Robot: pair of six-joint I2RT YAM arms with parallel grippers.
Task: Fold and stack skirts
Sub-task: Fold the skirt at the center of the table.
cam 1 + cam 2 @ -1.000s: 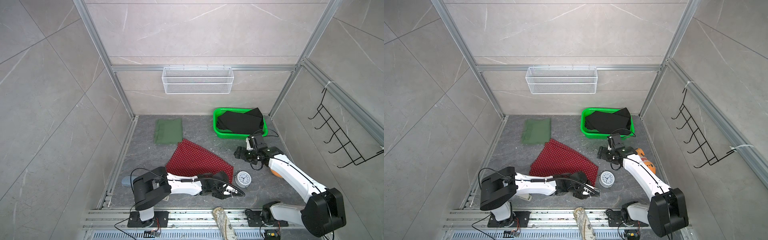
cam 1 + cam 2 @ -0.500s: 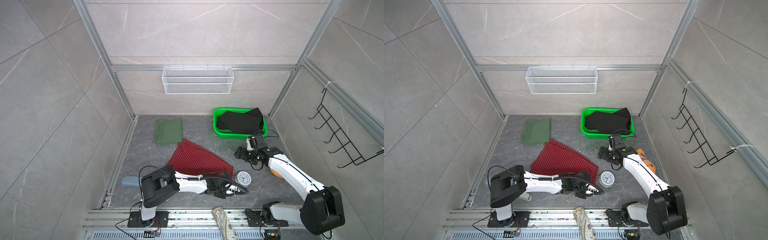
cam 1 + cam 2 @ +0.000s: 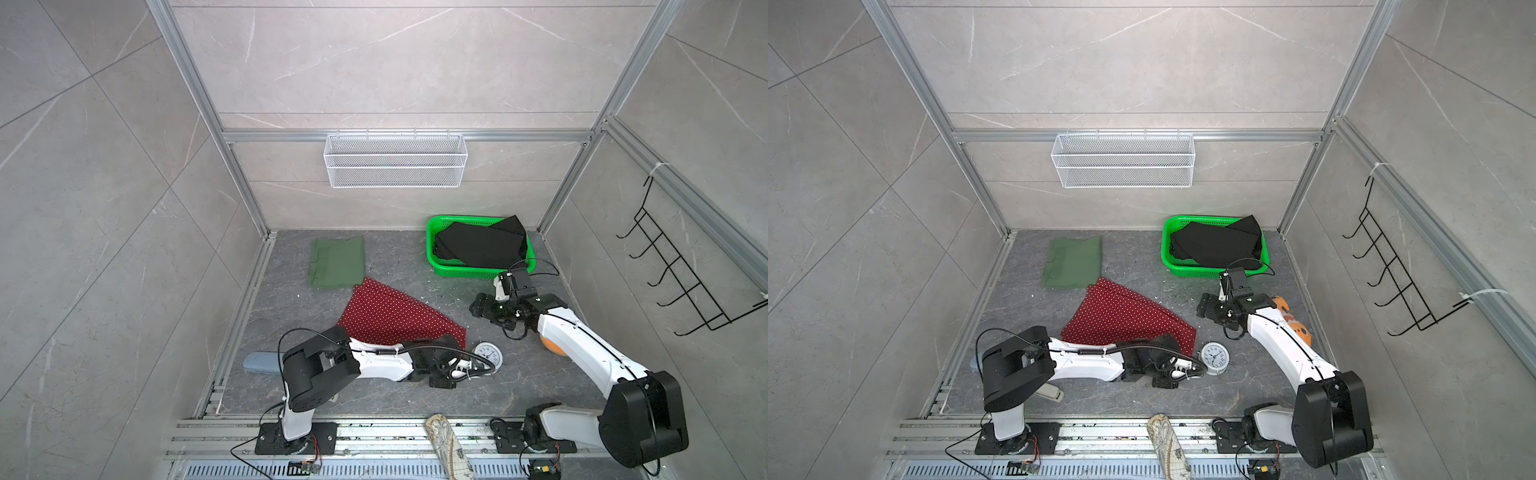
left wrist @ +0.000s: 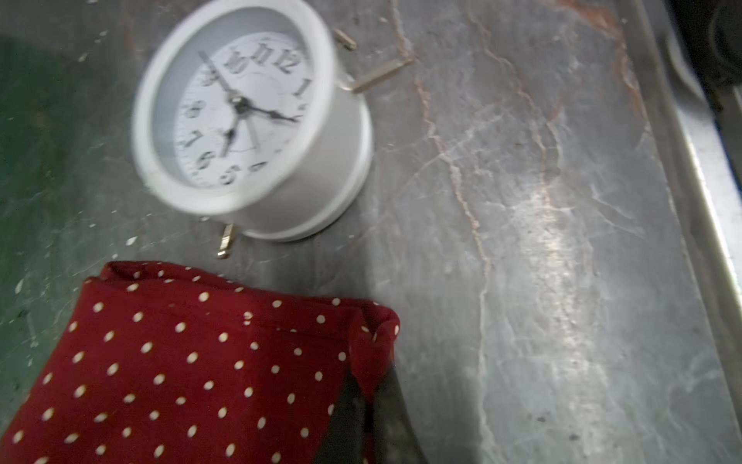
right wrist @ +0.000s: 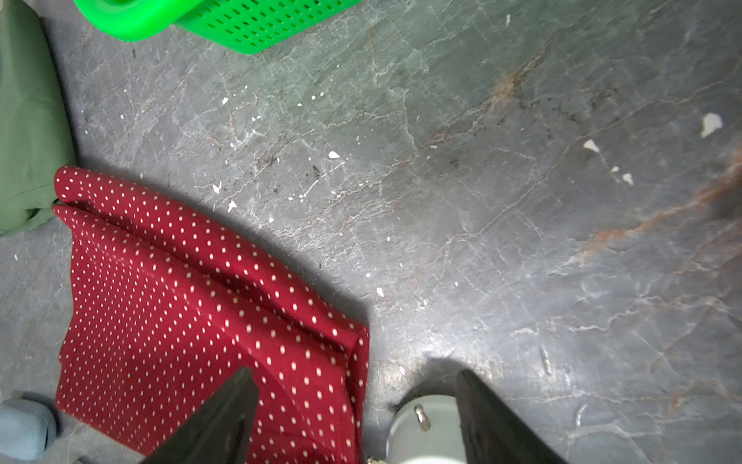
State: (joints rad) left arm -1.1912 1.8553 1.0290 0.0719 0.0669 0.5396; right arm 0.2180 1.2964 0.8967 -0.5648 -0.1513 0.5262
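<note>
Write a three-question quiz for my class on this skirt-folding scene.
1. True or false: the black skirt lies in the basket.
2. The left gripper is shut on: A black skirt, B red skirt, C basket.
3. Fill in: the right gripper is ___ (open or shut).

Key: 1 true; 2 B; 3 open.

The alarm clock (image 4: 241,120) dial shows hour numerals (12 clearest).
</note>
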